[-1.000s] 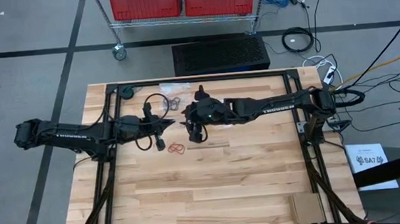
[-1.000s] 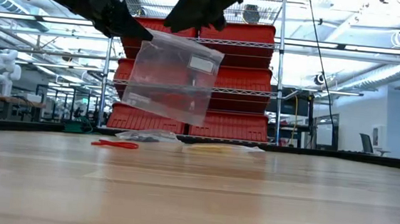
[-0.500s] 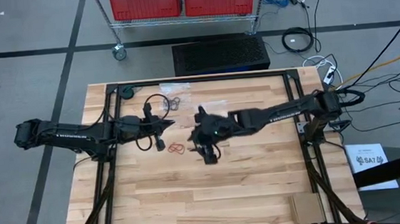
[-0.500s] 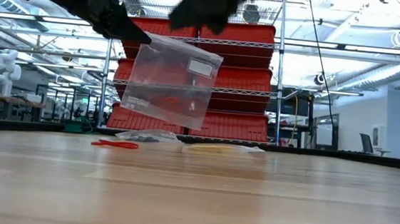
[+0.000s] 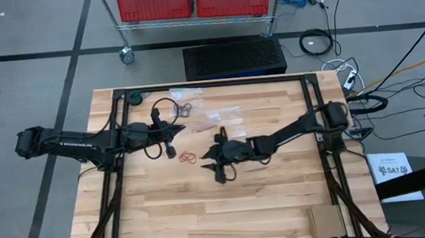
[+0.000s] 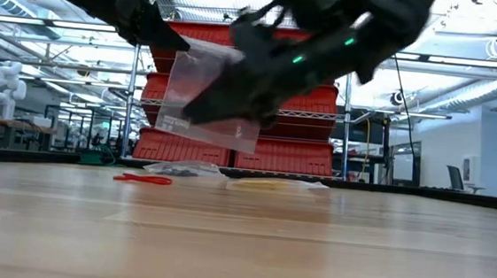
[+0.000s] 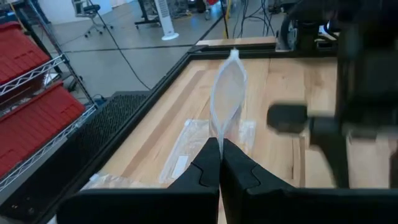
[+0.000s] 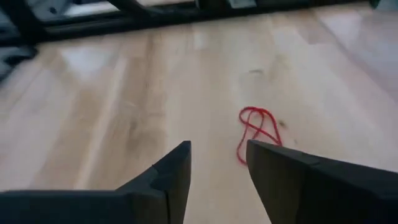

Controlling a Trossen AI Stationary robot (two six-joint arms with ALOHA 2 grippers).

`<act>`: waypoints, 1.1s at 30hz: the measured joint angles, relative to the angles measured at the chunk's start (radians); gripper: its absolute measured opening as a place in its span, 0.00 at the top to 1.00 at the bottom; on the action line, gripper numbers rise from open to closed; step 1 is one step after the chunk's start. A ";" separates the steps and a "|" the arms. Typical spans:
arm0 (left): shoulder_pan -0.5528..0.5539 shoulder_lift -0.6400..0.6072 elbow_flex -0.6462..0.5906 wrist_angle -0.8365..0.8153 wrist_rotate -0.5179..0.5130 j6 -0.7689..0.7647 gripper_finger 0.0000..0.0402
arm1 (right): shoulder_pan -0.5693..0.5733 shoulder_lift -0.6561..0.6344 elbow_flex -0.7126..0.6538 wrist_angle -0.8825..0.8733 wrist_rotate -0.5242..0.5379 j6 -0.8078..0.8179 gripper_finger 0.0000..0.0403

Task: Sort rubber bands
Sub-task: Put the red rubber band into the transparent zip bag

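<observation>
Our two arms are dark, almost black, long and thin, with white letters along their sides. Looped black cables hang from the left one. A small green light glows on the right one. Each ends in two flat, black, pointed fingers.

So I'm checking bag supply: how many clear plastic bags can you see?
3, possibly more hidden. One bag hangs from the left gripper fingers, shut on its edge. Two lie flat at the table's far side: one near the frame, one nearer the middle.
</observation>
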 joint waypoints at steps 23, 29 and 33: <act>0.000 -0.013 0.000 -0.025 -0.069 0.000 1.00 | -0.083 0.339 0.392 -0.288 0.114 0.062 0.34; 0.000 -0.013 0.000 -0.025 -0.069 0.000 1.00 | -0.100 0.335 0.395 -0.326 0.058 0.091 0.56; 0.000 -0.013 0.000 -0.026 -0.069 0.000 1.00 | -0.105 0.332 0.396 -0.372 0.002 0.105 0.80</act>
